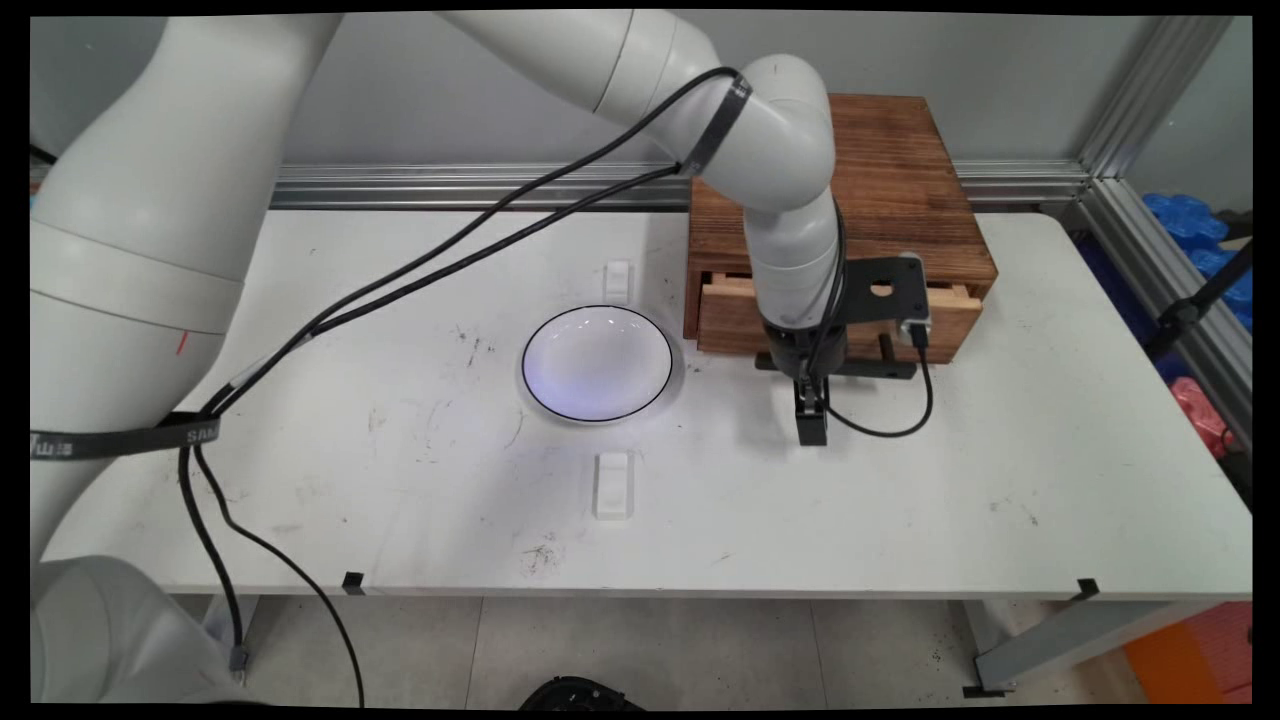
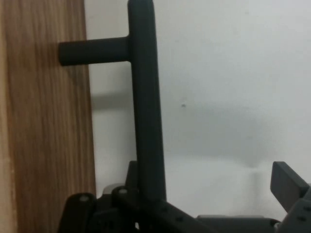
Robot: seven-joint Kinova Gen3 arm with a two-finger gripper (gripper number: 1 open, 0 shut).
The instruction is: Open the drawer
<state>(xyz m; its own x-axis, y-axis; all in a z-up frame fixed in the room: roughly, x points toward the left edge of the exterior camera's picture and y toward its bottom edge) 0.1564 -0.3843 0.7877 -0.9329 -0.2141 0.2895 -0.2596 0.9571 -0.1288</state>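
While the main view gave us the whole table [image 1: 900, 520], w/ a white black-rimmed plate [image 1: 598, 362] left of a wooden drawer box [image 1: 880, 200] whose drawer [image 1: 725, 318] sat slightly pulled out, only the hand view showed us the black handle bar [image 2: 146, 111] up close, on a post from the drawer front. We saw the gripper [image 1: 811, 425] pointing down in front of the drawer, fingers spread wide, gripping nothing; one finger [image 2: 286, 187] stood well apart from the bar.

White table [image 1: 900, 520] with a black-rimmed plate [image 1: 597, 362] beside a wooden drawer box [image 1: 900, 190].
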